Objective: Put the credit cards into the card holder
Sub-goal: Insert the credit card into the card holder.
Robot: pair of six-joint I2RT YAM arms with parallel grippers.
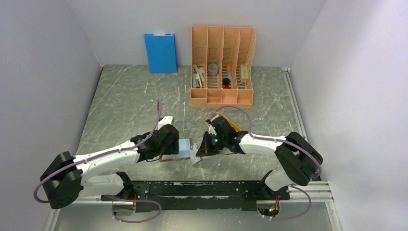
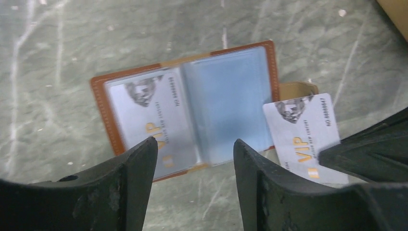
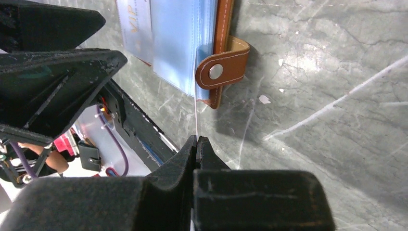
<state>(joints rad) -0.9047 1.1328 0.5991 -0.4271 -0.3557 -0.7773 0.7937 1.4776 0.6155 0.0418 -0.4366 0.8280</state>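
The brown card holder (image 2: 98, 96) lies open and flat on the table, also visible in the top view (image 1: 179, 149). One pale credit card (image 2: 149, 115) marked VIP sits inside its left sleeve; the right sleeve (image 2: 226, 101) is empty. A second credit card (image 2: 300, 130) hangs at the holder's right edge by the snap tab (image 3: 221, 72), with my right gripper (image 3: 197, 138) shut on it. In the right wrist view this card (image 3: 197, 106) shows edge-on. My left gripper (image 2: 196, 142) is open just above the holder's near edge, with nothing between its fingers.
A tall orange desk organizer (image 1: 222, 67) with small items stands at the back. A blue box (image 1: 160, 52) leans on the rear wall. An orange tray (image 1: 230, 121) shows partly behind my right arm. Grey walls close off both sides.
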